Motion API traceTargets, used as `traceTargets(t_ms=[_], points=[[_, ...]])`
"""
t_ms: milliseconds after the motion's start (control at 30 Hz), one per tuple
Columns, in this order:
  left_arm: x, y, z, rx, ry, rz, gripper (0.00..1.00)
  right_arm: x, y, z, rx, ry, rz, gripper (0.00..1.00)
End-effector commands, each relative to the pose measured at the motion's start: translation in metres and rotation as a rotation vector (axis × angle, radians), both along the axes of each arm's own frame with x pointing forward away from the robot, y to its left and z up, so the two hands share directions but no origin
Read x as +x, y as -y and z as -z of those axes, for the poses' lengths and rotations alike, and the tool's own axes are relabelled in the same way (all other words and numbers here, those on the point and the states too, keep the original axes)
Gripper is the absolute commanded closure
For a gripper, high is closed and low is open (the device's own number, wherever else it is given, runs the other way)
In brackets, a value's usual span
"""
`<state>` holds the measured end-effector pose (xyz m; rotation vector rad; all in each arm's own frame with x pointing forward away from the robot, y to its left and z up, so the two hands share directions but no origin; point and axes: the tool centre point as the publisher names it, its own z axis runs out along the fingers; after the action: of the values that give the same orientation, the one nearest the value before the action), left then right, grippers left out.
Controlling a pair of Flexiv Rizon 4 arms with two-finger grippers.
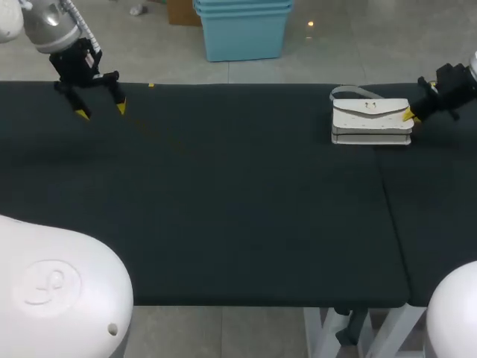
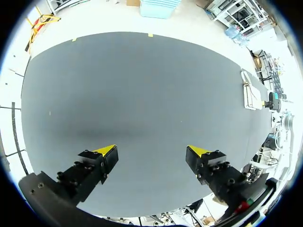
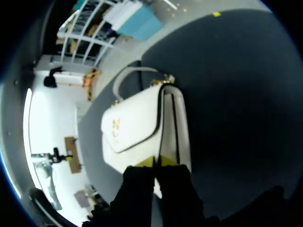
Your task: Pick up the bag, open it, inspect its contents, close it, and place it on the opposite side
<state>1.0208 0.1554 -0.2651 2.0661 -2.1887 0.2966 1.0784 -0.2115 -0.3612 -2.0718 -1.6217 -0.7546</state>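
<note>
A white handbag [image 1: 371,119] with a grey strap lies flat on the dark table [image 1: 223,194], at the far right. My right gripper [image 1: 409,114] is at the bag's right end. In the right wrist view its yellow tips [image 3: 156,161] are pressed together on the side edge of the bag's [image 3: 137,123] front panel, below the flap. My left gripper [image 1: 100,110] hangs open above the far left corner, holding nothing. In the left wrist view that gripper [image 2: 151,151] looks over bare table, and the bag [image 2: 249,94] shows far off beside my right arm.
The table is two dark panels, with a seam [image 1: 391,201] running under the bag's right side. Its far edge passes just behind the bag and my left gripper.
</note>
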Motion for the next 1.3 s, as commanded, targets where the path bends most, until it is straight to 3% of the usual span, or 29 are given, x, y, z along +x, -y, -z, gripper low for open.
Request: traceTargets(t_ms=[33, 467, 867, 933, 967, 1133, 1300], points=[[0.003, -0.008, -0.008, 0.01, 0.01, -0.007, 0.0, 0.019, 0.022, 0.003, 0.002, -0.02, -0.017, 1.0], [0.009, -0.019, -0.016, 0.04, 0.019, -0.012, 0.0, 0.053, 0.041, 0.009, -0.035, -0.014, -0.073, 1.0], [0.011, -0.024, -0.016, 0.047, 0.017, -0.027, 0.0, 0.067, 0.064, 0.005, -0.051, -0.011, -0.045, 0.99], [0.011, -0.025, -0.016, 0.047, 0.017, -0.027, 0.0, 0.067, 0.064, 0.005, -0.057, -0.012, -0.05, 0.56], [0.011, -0.025, -0.016, 0.047, 0.018, -0.027, 0.0, 0.067, 0.064, 0.004, -0.056, -0.012, -0.051, 0.0], [0.011, -0.025, -0.017, 0.054, 0.016, -0.027, 0.0, 0.057, 0.063, -0.005, -0.087, 0.015, -0.04, 0.0], [0.01, -0.026, -0.019, 0.066, 0.019, -0.027, 0.0, 0.039, 0.06, -0.026, -0.243, 0.077, -0.021, 0.0]])
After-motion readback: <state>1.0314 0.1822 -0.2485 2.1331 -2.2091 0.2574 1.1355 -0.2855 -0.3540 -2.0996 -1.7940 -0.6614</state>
